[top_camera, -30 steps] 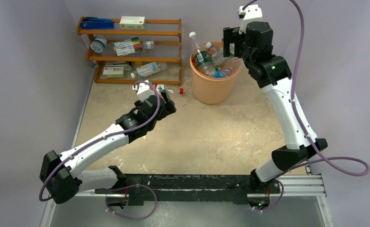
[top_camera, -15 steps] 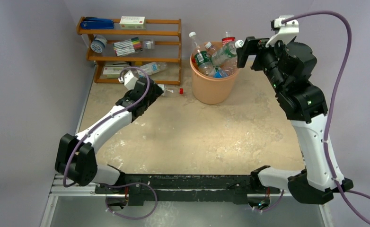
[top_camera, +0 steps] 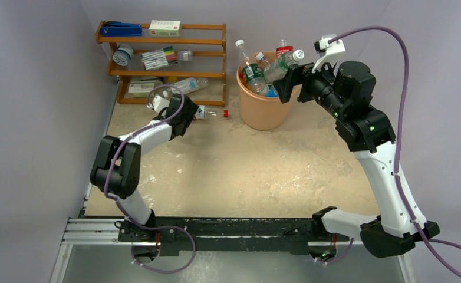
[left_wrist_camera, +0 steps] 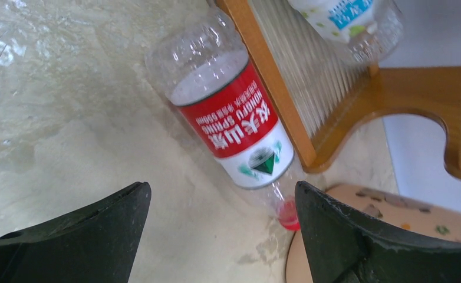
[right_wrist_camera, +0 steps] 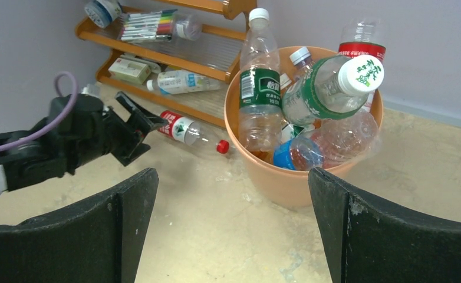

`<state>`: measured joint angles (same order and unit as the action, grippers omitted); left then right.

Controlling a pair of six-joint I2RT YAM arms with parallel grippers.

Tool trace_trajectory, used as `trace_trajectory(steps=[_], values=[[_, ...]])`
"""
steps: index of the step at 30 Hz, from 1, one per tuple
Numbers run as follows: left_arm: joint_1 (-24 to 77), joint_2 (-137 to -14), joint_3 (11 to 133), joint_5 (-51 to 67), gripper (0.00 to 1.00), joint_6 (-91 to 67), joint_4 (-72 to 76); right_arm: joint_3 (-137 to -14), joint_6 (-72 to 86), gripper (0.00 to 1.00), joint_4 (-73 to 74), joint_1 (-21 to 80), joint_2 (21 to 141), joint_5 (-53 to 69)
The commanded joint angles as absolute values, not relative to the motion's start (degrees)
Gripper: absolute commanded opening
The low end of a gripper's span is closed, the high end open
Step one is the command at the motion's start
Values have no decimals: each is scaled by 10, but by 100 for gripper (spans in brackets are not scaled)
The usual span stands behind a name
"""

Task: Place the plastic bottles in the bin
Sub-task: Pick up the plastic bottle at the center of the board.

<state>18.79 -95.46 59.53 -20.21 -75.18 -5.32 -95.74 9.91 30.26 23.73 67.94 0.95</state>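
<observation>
The left pincer (left_wrist_camera: 221, 190) stood spread wide and empty. A red-labelled bottle (left_wrist_camera: 231, 124) lay untouched on the table (left_wrist_camera: 69, 118) just ahead of its fingertips, beside the foot of the wooden shelf (left_wrist_camera: 275, 100). The right pincer (right_wrist_camera: 233, 174) gaped wide too, gripping nothing, with the bin (right_wrist_camera: 278, 183) of bottles (right_wrist_camera: 328, 88) just beyond its tips.

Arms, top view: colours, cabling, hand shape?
Left arm and right arm: white link shells, black joint housings, a purple cable looping along each. Left hand and right hand: two broad matte-black fingers, with a white camera mount at the wrist.
</observation>
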Motion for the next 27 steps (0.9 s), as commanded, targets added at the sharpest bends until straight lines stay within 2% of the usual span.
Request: trace_trajectory(steps=[1, 12, 15, 21, 27], values=[[169, -999, 640, -205, 92, -791, 1, -962, 107, 100, 280, 240, 646, 41], [162, -1129, 698, -168, 92, -813, 44, -958, 107, 100, 281, 240, 643, 58], [163, -1149, 704, -163, 85, -811, 45, -953, 104, 100, 281, 240, 642, 58], [163, -1142, 676, -162, 63, -795, 59, -944, 99, 100, 276, 240, 642, 62], [163, -1110, 647, -158, 47, -765, 56, -934, 99, 100, 268, 240, 641, 69]])
